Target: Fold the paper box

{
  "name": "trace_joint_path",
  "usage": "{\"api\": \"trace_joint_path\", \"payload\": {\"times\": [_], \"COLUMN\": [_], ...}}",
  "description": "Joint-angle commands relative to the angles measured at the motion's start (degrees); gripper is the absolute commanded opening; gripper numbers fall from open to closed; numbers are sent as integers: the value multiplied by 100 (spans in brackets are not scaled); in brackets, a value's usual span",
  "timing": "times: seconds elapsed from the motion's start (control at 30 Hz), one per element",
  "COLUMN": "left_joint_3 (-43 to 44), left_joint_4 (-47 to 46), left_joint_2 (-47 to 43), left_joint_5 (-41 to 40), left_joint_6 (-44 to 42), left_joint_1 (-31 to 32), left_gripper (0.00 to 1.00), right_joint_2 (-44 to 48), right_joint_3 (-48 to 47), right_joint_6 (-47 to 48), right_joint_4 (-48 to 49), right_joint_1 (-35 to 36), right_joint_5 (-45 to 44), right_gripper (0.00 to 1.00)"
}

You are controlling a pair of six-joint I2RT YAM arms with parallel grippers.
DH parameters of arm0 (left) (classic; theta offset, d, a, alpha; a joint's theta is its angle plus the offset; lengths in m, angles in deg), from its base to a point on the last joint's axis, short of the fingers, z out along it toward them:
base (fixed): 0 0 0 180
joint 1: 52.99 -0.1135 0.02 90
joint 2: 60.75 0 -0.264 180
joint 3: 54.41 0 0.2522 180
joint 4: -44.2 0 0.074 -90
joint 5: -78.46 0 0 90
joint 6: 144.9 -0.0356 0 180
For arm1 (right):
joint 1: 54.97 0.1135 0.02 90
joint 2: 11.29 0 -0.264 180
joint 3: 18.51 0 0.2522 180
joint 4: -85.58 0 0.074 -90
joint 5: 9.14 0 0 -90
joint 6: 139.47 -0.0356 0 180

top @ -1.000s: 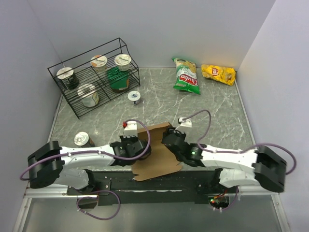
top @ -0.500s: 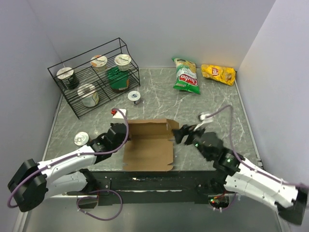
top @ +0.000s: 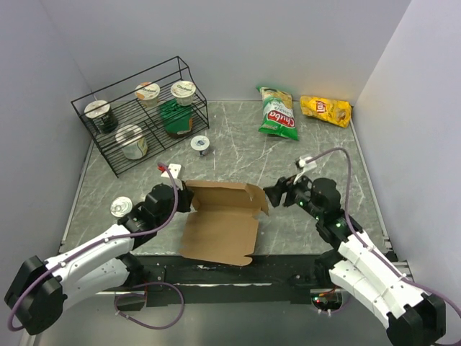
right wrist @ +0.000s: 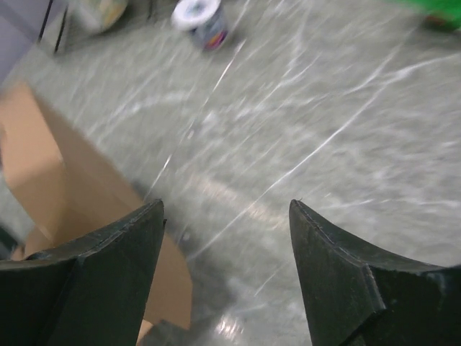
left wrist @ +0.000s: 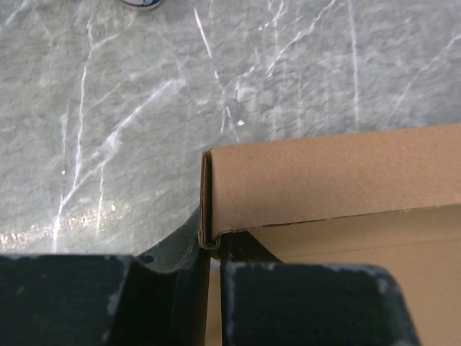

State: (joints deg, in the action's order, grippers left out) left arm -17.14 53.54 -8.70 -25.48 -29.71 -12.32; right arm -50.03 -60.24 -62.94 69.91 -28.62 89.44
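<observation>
Brown corrugated paper box [top: 220, 223] sits on grey marble counter [top: 238, 155], front-centre, btwn the two arms. Base panel lies roughly flat. Far edge is folded up as a low wall, w/ a small flap bent at its right end.

Left end effector [top: 184, 202] is at the far-left corner of that wall. In left wrist view the jaws are nearly closed, pinching the folded cardboard edge, which runs down into the narrow slot btwn them. So the left has hold of the box.

Right end effector [top: 277, 193] is just beside the box's far-right corner. In right wrist view the jaws are spread wide w/ mostly bare counter in the gap, nothing gripped. Cardboard shows in the left part of the gap, partly behind the left jaw. Can't tell if it touches the box. That view is motion-blurred.

Other stuff, all well apart from the box:
- Black wire rack [top: 130, 115] at back-left, holding several lidded tubs and a green item.
- Small cup [top: 200, 144] on counter just right of the rack.
- Can [top: 121, 207] on counter at left, near left arm.
- Green chip bag [top: 278, 114] at back, right of centre.
- Yellow chip bag [top: 325, 109] just right of it, near the back-right corner.
</observation>
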Motion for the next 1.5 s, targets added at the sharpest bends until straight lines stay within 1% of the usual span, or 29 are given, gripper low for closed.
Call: {"api": "trace_joint_path", "payload": {"times": [0.0, 0.17, 0.37, 0.57, 0.7, 0.9, 1.07, 1.27, 1.47], "left_joint_3": [-30, 22, -13, -101, -144, -145, -171, -303, -522], "left_joint_4": [-357, -305, -392, -515, -533, -542, -612, -875, -1368], "left_joint_2": [-204, -204, -222, -345, -398, -354, -292, -292, -354], "left_joint_5": [365, 470, 751, 1147, 1314, 1349, 1349, 1928, 2676], "left_joint_6": [144, 188, 153, 65, 65, 100, 83, -40, -137], "left_joint_1": [-155, -296, -392, -410, -419, -428, -480, -551, -647], "left_gripper": [1, 1, 1, 1, 1, 1, 1, 1, 1], "right_joint_2": [235, 552, 851, 631, 508, 332, 490, 684, 640], "right_joint_3": [440, 713, 951, 968, 960, 898, 863, 819, 845], "right_joint_6": [293, 153, -173, -401, -472, -586, -718, -814, -937], "right_joint_4": [691, 833, 1052, 1420, 1597, 1773, 1633, 1413, 1483], "right_joint_1": [-33, -24, -25, -16, 45, 186, 292, 327, 371], "right_joint_5": [1294, 1848, 2226, 2973, 3132, 3483, 3633, 3827, 4151], "right_gripper": [73, 72, 72, 72, 72, 72, 75, 77, 78]}}
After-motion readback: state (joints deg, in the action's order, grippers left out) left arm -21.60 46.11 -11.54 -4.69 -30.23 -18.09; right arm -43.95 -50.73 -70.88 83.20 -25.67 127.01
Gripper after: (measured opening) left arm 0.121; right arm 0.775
